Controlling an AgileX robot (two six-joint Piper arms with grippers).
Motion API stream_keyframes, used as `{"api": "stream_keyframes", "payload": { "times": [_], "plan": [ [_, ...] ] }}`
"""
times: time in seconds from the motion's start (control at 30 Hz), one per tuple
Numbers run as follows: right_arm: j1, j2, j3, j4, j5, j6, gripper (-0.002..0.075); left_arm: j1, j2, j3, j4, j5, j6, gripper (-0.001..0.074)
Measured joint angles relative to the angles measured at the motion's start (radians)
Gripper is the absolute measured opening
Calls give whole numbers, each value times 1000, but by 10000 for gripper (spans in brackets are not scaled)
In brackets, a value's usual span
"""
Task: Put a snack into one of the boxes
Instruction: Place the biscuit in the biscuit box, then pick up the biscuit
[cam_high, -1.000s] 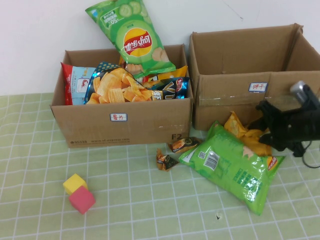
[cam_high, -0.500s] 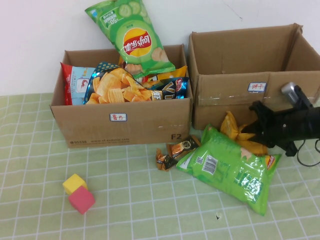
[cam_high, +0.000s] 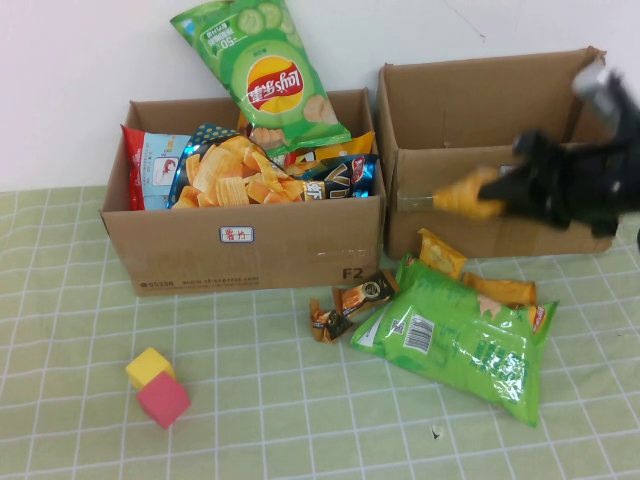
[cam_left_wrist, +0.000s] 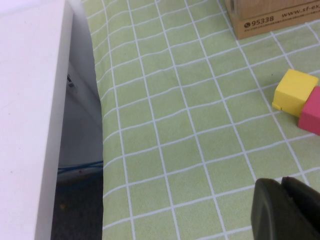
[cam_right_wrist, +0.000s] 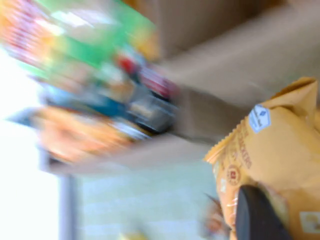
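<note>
The right gripper is blurred in the high view, its black fingers clamped on a small orange crinkled snack packet held in the air before the front wall of the right-hand open cardboard box, whose inside looks bare. Its wrist view shows the packet with a white-and-blue label; all else there is smeared. The left gripper, cut off at the frame edge, is fully closed and holding nothing, above the green checked tablecloth. The left-hand cardboard box is crammed with crisp bags.
</note>
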Motion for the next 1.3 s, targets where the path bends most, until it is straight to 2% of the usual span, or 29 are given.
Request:
{"api": "stream_keyframes", "payload": {
  "times": [0.07, 0.2, 0.3, 0.4, 0.5, 0.6, 0.73, 1.0, 1.13, 1.3],
  "plan": [
    [0, -48, 0, 112, -25, -69, 157, 0, 0, 0, 0, 0, 0, -1],
    [0, -92, -33, 415, -152, -367, 156, 0, 0, 0, 0, 0, 0, -1],
    [0, -70, -90, 498, -241, -492, 163, 0, 0, 0, 0, -3, 0, -1],
    [0, 6, -170, 527, -276, -573, 256, 0, 0, 0, 0, -7, 0, -1],
    [0, 82, -223, 535, -271, -592, 418, 0, 0, 0, 0, -7, 0, -1],
    [0, 123, -232, 535, -234, -596, 485, 0, 0, 0, 0, -7, 0, -1],
    [0, 118, -234, 405, -125, -598, 511, 0, 0, 0, 0, -7, 0, -1],
    [6, 61, -242, -151, 307, -569, 517, 0, 0, 0, 0, -7, 0, -1],
    [16, 99, -242, -317, 343, -519, 517, 0, 0, 0, 0, -7, 0, -1],
    [21, 193, -242, -329, 273, -493, 517, 0, 0, 0, 0, -7, 0, -1]
  ]
}}
